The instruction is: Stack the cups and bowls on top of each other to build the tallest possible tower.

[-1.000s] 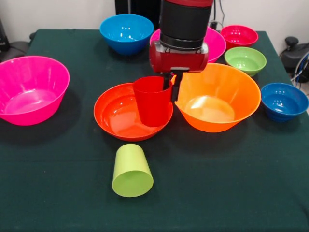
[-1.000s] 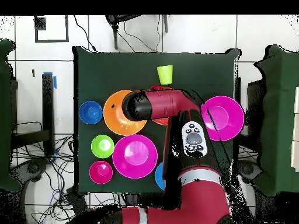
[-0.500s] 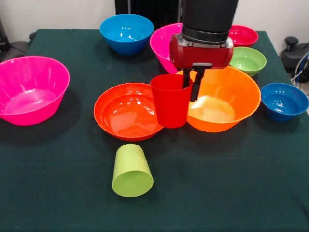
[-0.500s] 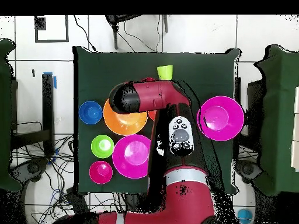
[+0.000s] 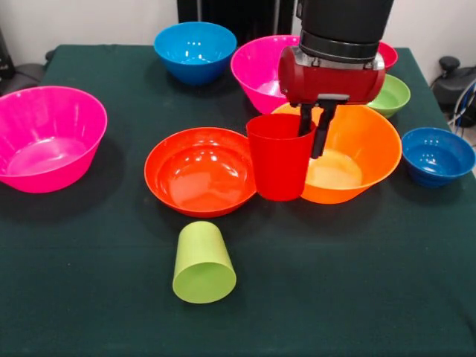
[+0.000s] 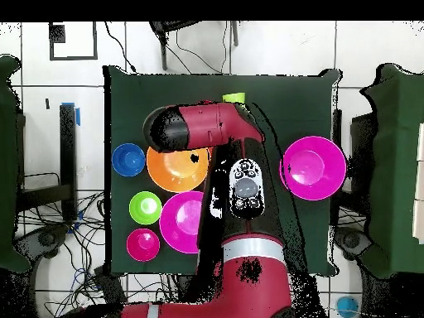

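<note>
The gripper (image 5: 315, 132) holds the smooth red tapered plastic cup (image 5: 280, 156) upright, its fingers (image 5: 305, 119) pinched on the rim wall, one inside and one outside. The cup hangs between the red-orange bowl (image 5: 195, 172) and the big glossy orange bowl (image 5: 357, 152), mid-counter. Light, stiff and slick, it likely suits this rim grip, though it could swing.

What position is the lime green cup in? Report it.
Tipped over. The lime green cup lies on its side on the table, open mouth toward the camera, apart from the bowls.
</note>
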### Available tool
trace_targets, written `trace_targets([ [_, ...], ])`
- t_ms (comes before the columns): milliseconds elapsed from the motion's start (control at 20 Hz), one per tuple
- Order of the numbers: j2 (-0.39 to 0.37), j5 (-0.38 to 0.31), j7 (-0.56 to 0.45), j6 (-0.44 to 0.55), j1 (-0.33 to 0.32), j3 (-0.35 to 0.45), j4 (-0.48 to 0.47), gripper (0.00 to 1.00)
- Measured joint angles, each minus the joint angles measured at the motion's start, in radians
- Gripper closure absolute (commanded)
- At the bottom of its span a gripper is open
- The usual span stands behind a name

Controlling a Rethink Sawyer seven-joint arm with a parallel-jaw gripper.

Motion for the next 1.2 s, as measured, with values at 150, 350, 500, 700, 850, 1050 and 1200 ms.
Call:
trace_targets([
  [150,0.012,0.004,0.000,0.000,-0.005,-0.001,-0.016,1.00],
  [350,0.038,0.013,0.000,0.000,-0.025,-0.001,-0.024,1.00],
  [500,0.062,0.019,0.000,0.000,-0.053,-0.001,-0.025,1.00],
  [700,0.098,0.028,0.000,0.000,-0.095,0.001,-0.025,1.00],
  [850,0.119,0.032,0.000,0.000,-0.116,0.002,-0.025,1.00],
  [1050,0.136,0.032,0.000,0.000,-0.131,0.004,-0.025,1.00],
  [1200,0.138,0.032,0.000,0.000,-0.135,0.005,-0.025,1.00],
])
